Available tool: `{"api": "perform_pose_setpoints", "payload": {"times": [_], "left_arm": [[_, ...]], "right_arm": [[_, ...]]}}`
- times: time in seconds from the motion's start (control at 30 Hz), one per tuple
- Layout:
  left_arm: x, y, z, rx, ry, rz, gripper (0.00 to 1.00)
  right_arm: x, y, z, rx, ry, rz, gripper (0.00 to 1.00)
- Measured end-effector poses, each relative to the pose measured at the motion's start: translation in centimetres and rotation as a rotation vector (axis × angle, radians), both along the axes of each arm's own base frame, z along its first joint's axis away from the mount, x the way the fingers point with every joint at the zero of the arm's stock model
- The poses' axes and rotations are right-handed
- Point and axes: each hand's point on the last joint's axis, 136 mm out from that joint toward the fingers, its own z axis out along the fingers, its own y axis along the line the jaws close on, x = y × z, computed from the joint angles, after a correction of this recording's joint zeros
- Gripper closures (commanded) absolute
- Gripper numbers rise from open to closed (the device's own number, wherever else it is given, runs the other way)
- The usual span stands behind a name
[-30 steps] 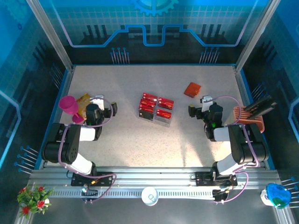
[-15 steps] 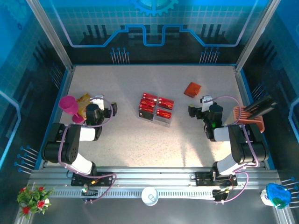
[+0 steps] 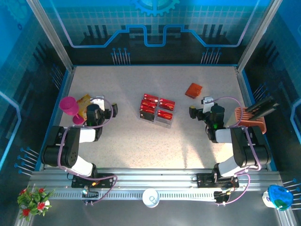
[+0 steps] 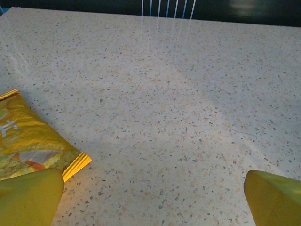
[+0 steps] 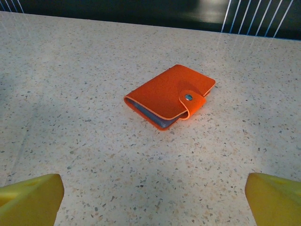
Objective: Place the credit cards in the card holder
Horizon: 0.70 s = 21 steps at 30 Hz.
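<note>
Several glossy red credit cards (image 3: 157, 108) lie grouped flat at the table's middle. The card holder (image 3: 193, 90), a small orange-red wallet snapped shut, lies at the back right; in the right wrist view the card holder (image 5: 170, 96) sits just ahead of the yellow fingertips (image 5: 33, 197). My right gripper (image 3: 199, 108) hovers low over the table, open and empty, a little short of the wallet. My left gripper (image 3: 106, 108) rests at the left, open and empty, its yellow fingertips (image 4: 30, 195) wide apart over bare tabletop.
A yellow-orange snack bag (image 4: 28, 141) lies just left of the left gripper, beside a magenta cup (image 3: 69, 108). An orange slotted rack (image 3: 251, 120) holding a dark object stands at the right edge. Blue walls enclose the speckled table (image 3: 155, 141).
</note>
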Motion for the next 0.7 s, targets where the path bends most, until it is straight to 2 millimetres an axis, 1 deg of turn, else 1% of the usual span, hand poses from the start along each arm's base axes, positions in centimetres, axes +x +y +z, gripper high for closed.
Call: {"api": "perform_pose_setpoints", "payload": {"times": [0.1,0.13,0.2,0.23,0.27,0.33,0.37,0.4,0.43,0.47,0.5,0.53,0.6,0.67,0.7], "left_arm": [[0.6,0.4,1.5,0.013,0.005,0.026,0.01],[0.9,0.4,2.3,0.018,0.001,0.034,0.01],[1.3,0.4,3.9,0.024,-0.017,0.043,0.01],[1.4,0.3,4.8,0.019,-0.031,0.046,0.01],[1.6,0.2,5.7,0.015,-0.044,0.049,0.01],[1.8,0.0,7.1,0.003,-0.059,0.053,0.01],[2.0,-0.1,7.8,-0.007,-0.064,0.055,0.01],[2.3,-0.3,8.4,-0.013,-0.068,0.054,0.01],[2.5,-0.6,9.0,-0.023,-0.069,0.053,0.01],[2.8,-0.9,9.6,-0.035,-0.069,0.051,0.01],[3.1,-1.2,10.2,-0.046,-0.068,0.049,0.01],[3.3,-1.4,10.8,-0.06,-0.068,0.049,0.01],[3.7,-1.9,12.0,-0.09,-0.072,0.05,0.01],[4.1,-2.3,13.0,-0.122,-0.073,0.054,0.01],[4.2,-2.5,13.4,-0.137,-0.07,0.056,0.01]], "right_arm": [[0.0,-0.1,2.0,0.001,0.001,-0.004,0.0],[0.3,0.0,3.2,0.012,0.0,-0.008,0.0],[1.1,0.0,6.4,0.062,-0.005,-0.027,0.0],[1.6,0.0,8.4,0.11,-0.009,-0.045,0.0],[2.1,0.0,10.6,0.184,-0.01,-0.073,0.0],[2.6,-0.2,14.2,0.328,-0.017,-0.105,0.0],[2.9,-0.3,15.8,0.401,-0.025,-0.101,0.0],[3.0,-0.2,16.8,0.457,-0.024,-0.091,0.01],[3.1,0.2,17.4,0.507,-0.011,-0.074,0.03],[3.2,1.0,17.5,0.546,0.014,-0.046,0.05],[3.2,1.9,17.4,0.569,0.045,-0.019,0.08],[3.2,3.3,16.9,0.582,0.089,0.016,0.11],[2.9,6.6,15.6,0.58,0.19,0.092,0.18],[2.0,10.3,14.0,0.55,0.297,0.174,0.24],[1.1,12.3,13.1,0.527,0.35,0.223,0.25]]}}
